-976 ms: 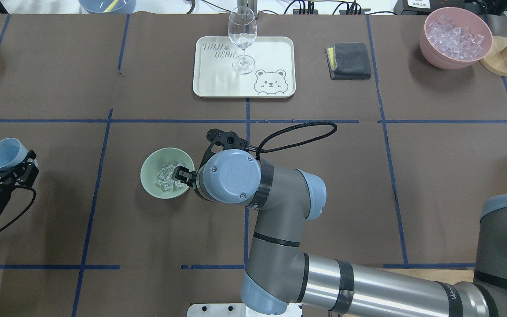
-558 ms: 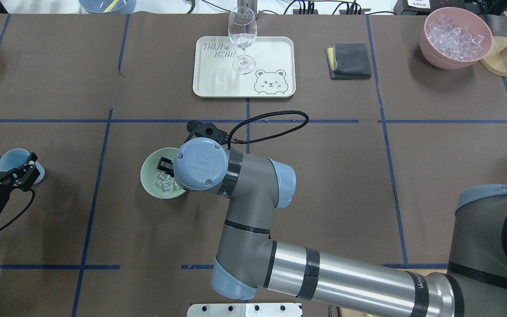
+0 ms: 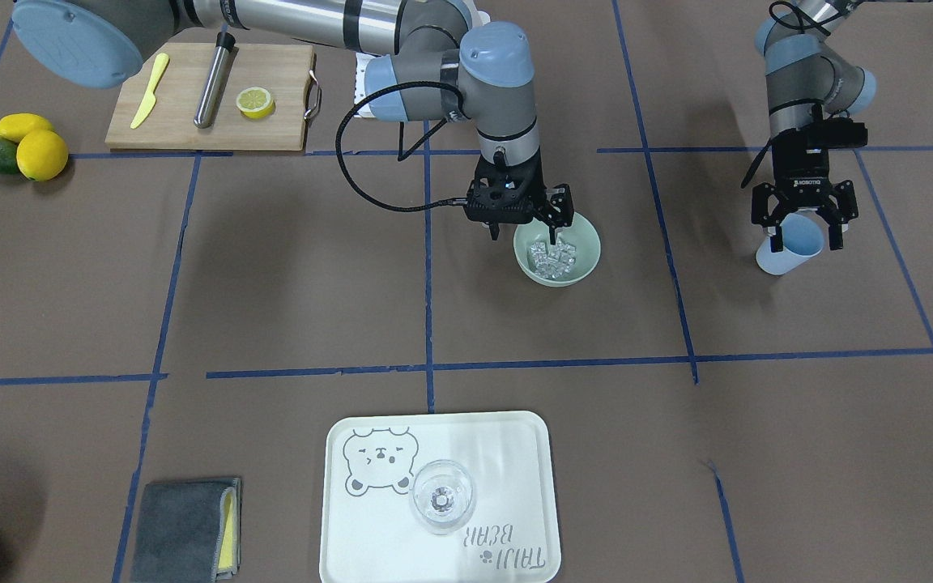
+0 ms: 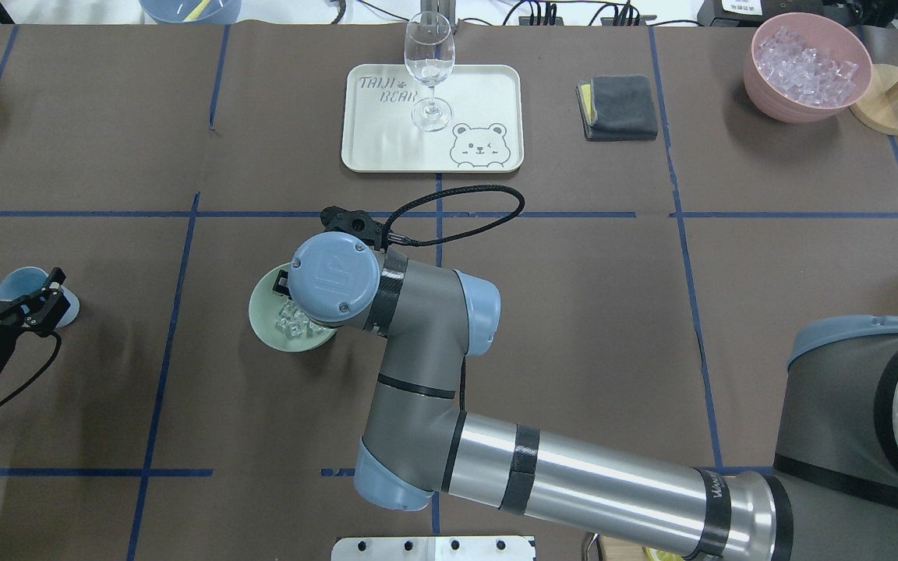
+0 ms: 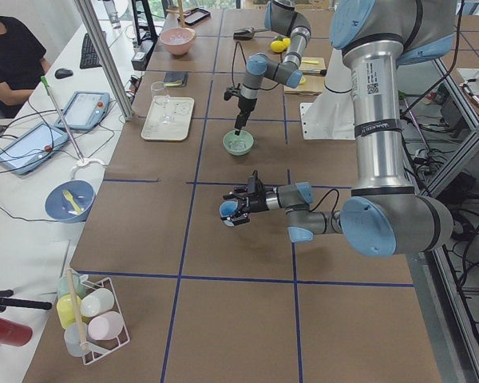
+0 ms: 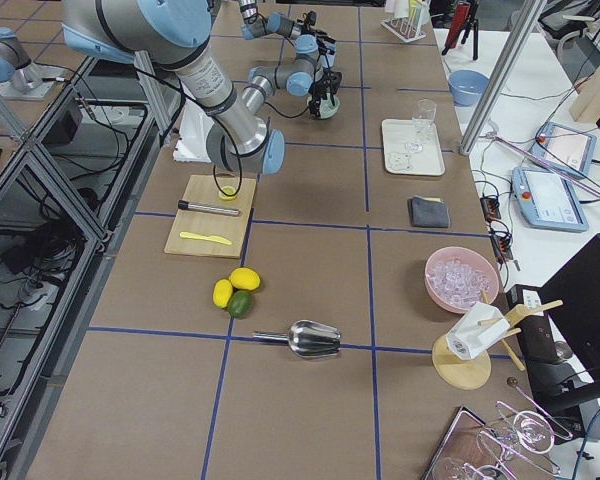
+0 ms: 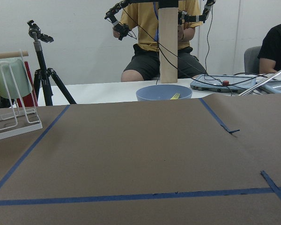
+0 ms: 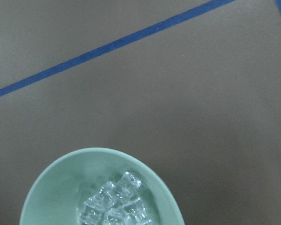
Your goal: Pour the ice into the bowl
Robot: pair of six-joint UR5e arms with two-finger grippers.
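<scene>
On the right claw (image 3: 525, 233): spread wide and gripping nothing, hangs straight down astride the bowl (image 3: 585, 249) at the wall on the robot's right, with 1 finger inside above the ice (image 3: 551, 259) and 1 outside over the bench (image 3: 272, 308); cannot tell whether either finger touches the wall. In the bowl, mid-bench: a small heap of clear cubes, all within the rim, none seen on the brown paper around it. Level with that, well apart toward the robot's left: left claw (image 3: 804, 238) likewise released, fingers either side of the light blue cup (image 3: 782, 257), resting on the bench with no cubes visible in its mouth. Reads as the pour already done, with the step in hand looking like a grasp on the bowl's rim. Next, probably: lower until the wall sits well between the 2 fingers, close gently, keep the inner finger off the cubes, then lift level to avoid tipping any out. Farther off, toward the operators' edge: a pale tray (image 4: 496, 93) with 1 stemmed glass (image 4: 429, 70) upright on it, and a pink tub (image 4: 776, 109) of more ice toward the robot's right, both well apart from either claw.
</scene>
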